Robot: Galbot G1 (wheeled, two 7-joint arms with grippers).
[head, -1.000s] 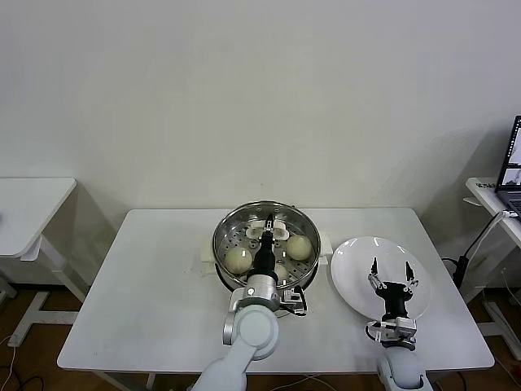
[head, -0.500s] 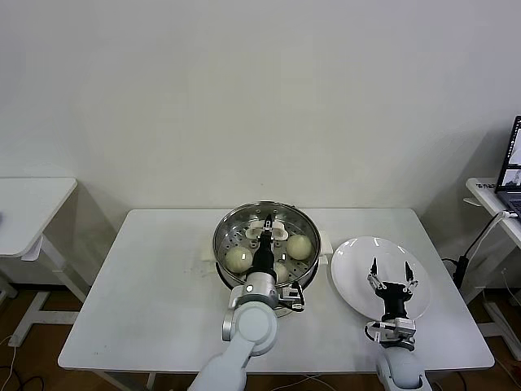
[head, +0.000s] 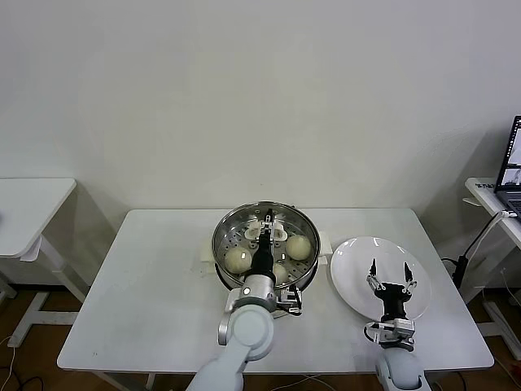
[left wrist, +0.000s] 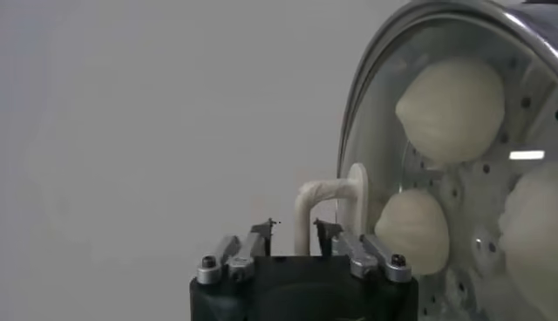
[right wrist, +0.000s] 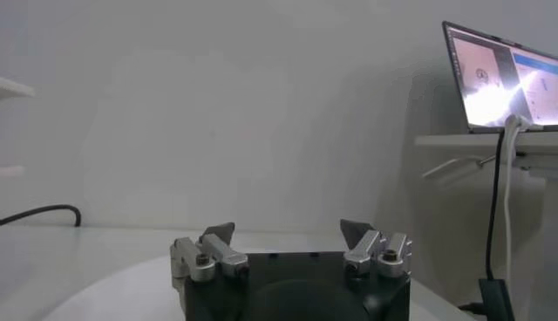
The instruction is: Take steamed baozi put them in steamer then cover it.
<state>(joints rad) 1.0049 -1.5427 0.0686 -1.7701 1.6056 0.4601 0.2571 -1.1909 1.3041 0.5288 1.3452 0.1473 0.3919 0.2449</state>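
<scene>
The steamer (head: 221, 273) stands at the table's middle with the glass cover (head: 240, 218) lying on it. Through the glass I see three baozi (head: 238, 259) (head: 299, 247) (head: 279, 272). In the left wrist view three buns (left wrist: 451, 109) show behind the glass. My left gripper (head: 267, 224) is over the cover's white handle (left wrist: 327, 187). Its fingers (left wrist: 295, 227) stand a little apart on either side of the handle bar. My right gripper (head: 389, 271) is open and empty above the white plate (head: 358, 252); it also shows in the right wrist view (right wrist: 288, 231).
The white table (head: 146, 277) has free room left of the steamer. A laptop (head: 513, 163) sits on a side table at the far right, with a cable (head: 480, 236) hanging near the plate. Another small table (head: 32, 204) stands at the left.
My left forearm has drifted slightly left and towards me. The gripper stays at the cover's handle. The right arm has not moved.
</scene>
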